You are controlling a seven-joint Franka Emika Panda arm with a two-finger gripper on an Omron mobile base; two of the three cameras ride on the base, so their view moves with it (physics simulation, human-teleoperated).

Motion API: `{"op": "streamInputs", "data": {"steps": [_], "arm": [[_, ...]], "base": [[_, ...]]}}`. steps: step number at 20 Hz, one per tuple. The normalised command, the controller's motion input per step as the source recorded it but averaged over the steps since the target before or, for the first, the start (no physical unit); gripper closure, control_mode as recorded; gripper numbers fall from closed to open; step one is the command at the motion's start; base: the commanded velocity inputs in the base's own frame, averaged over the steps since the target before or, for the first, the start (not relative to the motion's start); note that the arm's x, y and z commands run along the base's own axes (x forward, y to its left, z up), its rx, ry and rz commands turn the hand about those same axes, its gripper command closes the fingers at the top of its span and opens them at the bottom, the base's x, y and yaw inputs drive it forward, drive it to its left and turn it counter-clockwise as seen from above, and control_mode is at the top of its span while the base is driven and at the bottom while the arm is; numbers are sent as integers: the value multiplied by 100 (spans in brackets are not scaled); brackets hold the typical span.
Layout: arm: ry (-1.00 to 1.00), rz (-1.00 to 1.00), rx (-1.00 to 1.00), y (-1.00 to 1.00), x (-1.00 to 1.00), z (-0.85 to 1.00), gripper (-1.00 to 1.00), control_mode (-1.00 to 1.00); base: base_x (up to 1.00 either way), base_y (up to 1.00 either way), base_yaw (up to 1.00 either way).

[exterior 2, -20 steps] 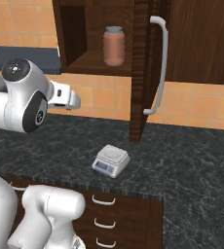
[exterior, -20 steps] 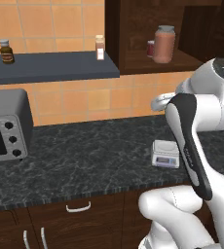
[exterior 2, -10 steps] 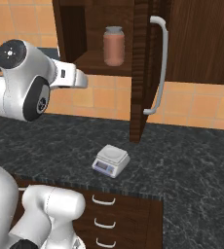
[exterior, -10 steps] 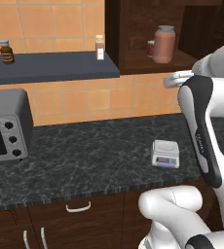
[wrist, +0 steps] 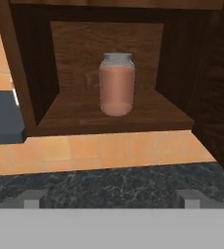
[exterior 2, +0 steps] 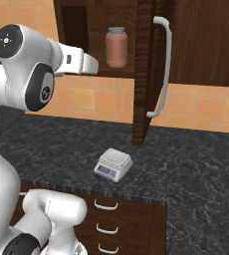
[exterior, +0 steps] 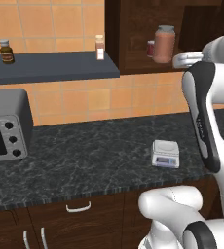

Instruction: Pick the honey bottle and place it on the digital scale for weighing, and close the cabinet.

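The honey bottle (wrist: 117, 85), a reddish-brown jar with a grey lid, stands upright on the bottom shelf of the open cabinet (wrist: 109, 116). It also shows in the left base view (exterior: 163, 44) and the right base view (exterior 2: 116, 47). My gripper (wrist: 111, 198) is open, level with the shelf and some way in front of the bottle, with nothing between its fingertips (wrist: 33, 197). The cabinet door (exterior 2: 142, 74) stands swung out, its silver bar handle (exterior 2: 161, 64) facing right. The digital scale (exterior: 165, 153) (exterior 2: 113, 164) sits bare on the dark counter below.
A smaller dark red jar (exterior: 150, 48) stands behind the honey bottle. A grey wall shelf (exterior: 50, 67) carries a brown bottle (exterior: 7, 51) and a small white-capped bottle (exterior: 100, 47). A toaster oven (exterior: 4, 126) sits at the counter's left. Drawers (exterior 2: 106, 216) lie under the counter.
My arm has risen and the hand has lifted from below the shelf to the height of the cabinet's bottom shelf, pointing at the bottle. The gripper stays open; bottle, scale and door are unmoved.
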Motion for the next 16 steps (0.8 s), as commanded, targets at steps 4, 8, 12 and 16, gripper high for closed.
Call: {"op": "streamInputs", "data": {"steps": [4,8,12,16], "arm": [[-14,-10,0,-19,29,3,-100,-100],[-8,-7,0,-6,44,0,-100,-100],[-9,-6,0,0,50,1,-100,-100],[-9,-1,2,-3,24,25,-100,-100]], "base": [[0,0,0],[0,0,0],[0,0,0],[0,0,0]]}}
